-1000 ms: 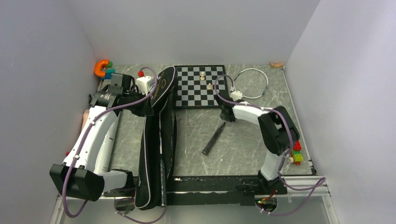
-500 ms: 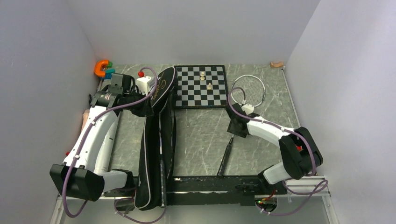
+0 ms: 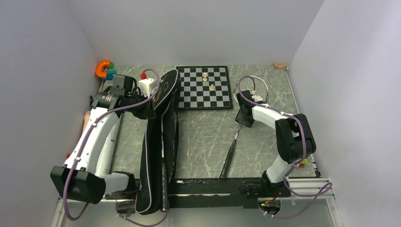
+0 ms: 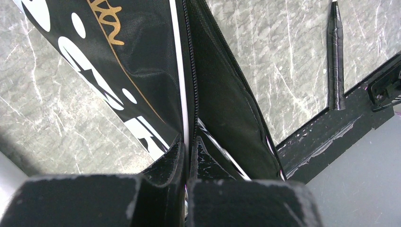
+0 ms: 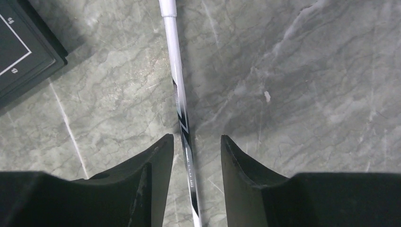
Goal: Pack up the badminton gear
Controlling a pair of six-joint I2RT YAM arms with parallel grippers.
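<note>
The left gripper clamped the bag by its rim; the right gripper stood part-open astride the racket (untouched, flat on the table right of the bag). Closing on that thin shaft could make it swivel and slip.

- A robotics lab test cell; plain pale walls box in three sides of a marbled table
- The left arm and right arm stand bolted to a black base plate at the near edge; purple cables loop off them; an aluminium rail runs beside the plate
- Unrelated props share the top: a chessboard, an orange C-shaped toy
</note>
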